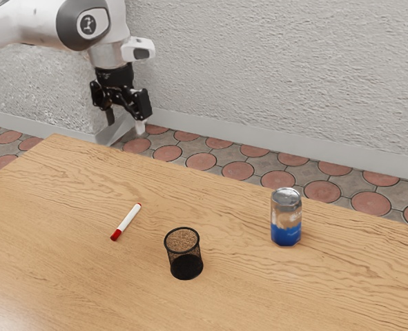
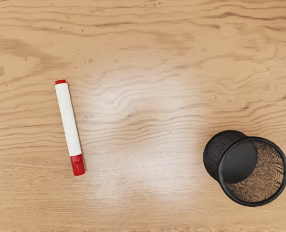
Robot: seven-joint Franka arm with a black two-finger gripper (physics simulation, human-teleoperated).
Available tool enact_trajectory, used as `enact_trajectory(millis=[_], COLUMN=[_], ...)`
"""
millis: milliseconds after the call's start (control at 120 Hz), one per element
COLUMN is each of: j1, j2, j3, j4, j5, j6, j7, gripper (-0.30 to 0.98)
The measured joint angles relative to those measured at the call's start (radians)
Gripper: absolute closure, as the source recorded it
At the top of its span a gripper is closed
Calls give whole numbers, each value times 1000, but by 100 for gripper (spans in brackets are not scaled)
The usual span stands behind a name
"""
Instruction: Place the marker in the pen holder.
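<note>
High at the exterior view's upper left, the black gripper (image 1: 125, 124) hangs open above and beyond the table's far edge, its two fingers apart with nothing between them. A white marker (image 1: 128, 218) with a red cap and red end lies flat on the wood. Beside it, toward the exterior view's right, stands the black mesh pen holder (image 1: 186, 266), upright. From the hand, the marker (image 2: 68, 121) and the round pen holder (image 2: 221, 153) are both seen on the tabletop, well apart from each other. No marker is visible inside the holder.
A silver and blue can (image 1: 286, 219) stands upright farther toward the exterior view's right. The wooden table (image 1: 72, 227) has its far edge running beneath the wall side, with a tiled floor (image 1: 201, 161) beyond it. Bare wood lies between marker and holder.
</note>
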Motion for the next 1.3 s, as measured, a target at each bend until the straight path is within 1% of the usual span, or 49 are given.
enact_trajectory(millis=[108, 167, 233, 300, 367, 417, 500, 633, 1000, 1033, 1192, 1300], j1=[-7, -18, -4, 19, 25, 25, 23, 21, 20, 20, 20, 20], j2=[11, 47, 179, 332, 467, 511, 499, 466, 468, 466, 459, 459], j3=[3, 40, 110, 141, 150, 153, 164, 175, 176, 176, 176, 176], j4=[1, -89, -186, -208, -148, -110, -107, -182, -235, -236, -236, -237], j5=[-10, -15, -13, -55, -82, -95, -106, -107, -108, -108, -108, -109], j6=[-19, 19, 149, 288, 393, 450, 513, 571, 653, 657, 663, 662], j7=[1, 2, 19, 49, 77, 97, 130, 183, 279, 284, 298, 302], gripper=[0, 0, 0, 0, 0, 0, 0, 0, 0, 4, 44, 60])
